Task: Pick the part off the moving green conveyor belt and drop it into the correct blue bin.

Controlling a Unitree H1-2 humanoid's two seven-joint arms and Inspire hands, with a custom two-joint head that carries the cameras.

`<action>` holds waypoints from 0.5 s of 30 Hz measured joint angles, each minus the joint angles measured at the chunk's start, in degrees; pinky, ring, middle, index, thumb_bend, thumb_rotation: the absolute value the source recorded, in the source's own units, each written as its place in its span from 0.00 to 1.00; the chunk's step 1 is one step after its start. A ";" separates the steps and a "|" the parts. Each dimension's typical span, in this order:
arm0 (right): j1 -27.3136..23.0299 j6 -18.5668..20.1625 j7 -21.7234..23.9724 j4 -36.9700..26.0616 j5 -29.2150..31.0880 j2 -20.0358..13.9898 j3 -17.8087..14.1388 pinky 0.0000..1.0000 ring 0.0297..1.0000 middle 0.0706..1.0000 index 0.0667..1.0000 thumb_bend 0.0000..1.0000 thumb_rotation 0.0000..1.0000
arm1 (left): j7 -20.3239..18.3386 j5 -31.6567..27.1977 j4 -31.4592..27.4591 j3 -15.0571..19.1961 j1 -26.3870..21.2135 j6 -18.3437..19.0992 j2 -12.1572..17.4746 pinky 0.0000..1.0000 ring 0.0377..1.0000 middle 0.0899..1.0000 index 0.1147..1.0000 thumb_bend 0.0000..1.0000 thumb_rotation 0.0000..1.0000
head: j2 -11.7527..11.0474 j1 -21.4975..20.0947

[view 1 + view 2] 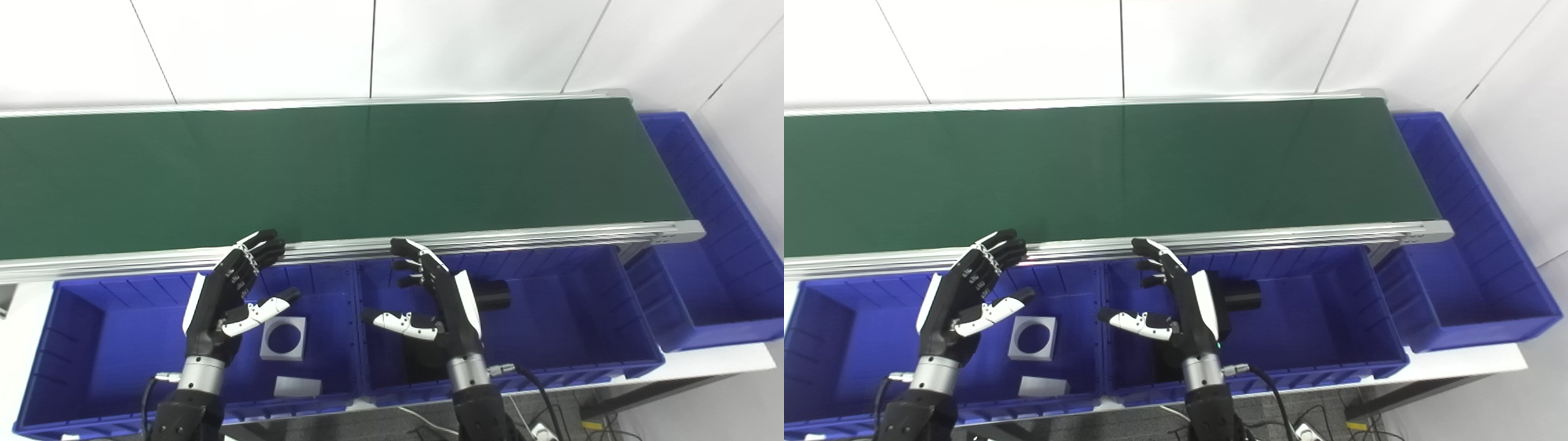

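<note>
The green conveyor belt (pixel 343 171) runs across the view and carries no part. My left hand (pixel 236 288) is open and empty, raised over the left blue bin (pixel 73 343) near the belt's front rail. My right hand (pixel 438 300) is open and empty over the middle blue bin (pixel 569 318). The left bin holds a grey square plate with a round hole (pixel 283 338) and a small grey block (pixel 297 386). The middle bin holds a black cylinder (pixel 493 294), partly hidden behind my right hand.
A third blue bin (pixel 716 245) stands at the belt's right end, running back along the wall. The belt's aluminium front rail (pixel 551 236) lies just above the bins. Cables (pixel 551 422) hang below the table's front edge.
</note>
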 measured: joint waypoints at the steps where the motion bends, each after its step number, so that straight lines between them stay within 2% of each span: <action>1: 0.18 0.07 0.11 0.00 0.12 -0.14 -0.08 0.61 0.73 0.78 0.78 0.67 0.09 | 0.00 0.00 0.09 -0.10 0.18 0.00 -0.15 0.78 0.75 0.71 0.72 0.65 0.00 | -0.62 2.11; 5: -0.08 0.17 1.64 -0.03 -0.05 -1.81 0.05 0.60 0.73 0.79 0.78 0.67 0.10 | 0.05 0.19 0.43 -0.38 0.47 -0.05 -0.77 0.76 0.73 0.70 0.72 0.66 0.00 | -1.50 3.71; 6: -0.47 0.39 2.43 -0.09 -0.27 -2.62 0.20 0.60 0.73 0.79 0.79 0.67 0.10 | 0.26 0.46 0.63 -0.48 0.47 -0.14 -0.99 0.75 0.73 0.70 0.72 0.66 0.00 | -2.98 6.32; 7: -0.99 0.89 3.32 -0.30 -0.41 -3.53 0.29 0.60 0.73 0.79 0.79 0.68 0.10 | 0.47 0.67 1.00 -0.54 0.46 -0.42 -1.21 0.77 0.72 0.69 0.71 0.65 0.00 | -3.26 6.78; 9: -2.15 1.63 4.80 -1.07 -0.39 -5.26 0.09 0.61 0.73 0.79 0.80 0.69 0.10 | 0.78 1.84 2.54 -0.86 0.46 -1.60 -1.78 0.78 0.72 0.69 0.71 0.65 0.00 | -6.67 14.66; 10: -2.72 1.94 5.34 -1.85 -0.25 -5.96 -0.16 0.61 0.73 0.79 0.80 0.69 0.10 | 1.02 2.37 3.22 -0.99 0.57 -1.88 -2.25 0.78 0.72 0.69 0.70 0.66 0.00 | -6.69 14.70; 11: -3.27 2.03 5.50 -2.39 0.13 -6.45 -0.47 0.61 0.74 0.79 0.80 0.70 0.10 | 1.37 2.84 3.78 -1.15 0.76 -2.30 -2.80 0.76 0.71 0.68 0.70 0.67 0.00 | -8.43 19.05; 13: -4.34 2.02 5.85 -2.75 1.02 -7.19 -1.16 0.62 0.74 0.80 0.80 0.70 0.10 | 1.82 3.62 4.77 -1.43 1.15 -3.40 -4.04 0.76 0.72 0.69 0.70 0.67 0.00 | -8.44 19.09; 15: -4.97 2.01 6.45 -2.77 2.20 -7.83 -1.66 0.64 0.75 0.80 0.80 0.70 0.10 | 2.34 4.50 5.89 -1.80 1.31 -4.62 -5.23 0.75 0.71 0.69 0.70 0.65 0.00 | -11.51 26.62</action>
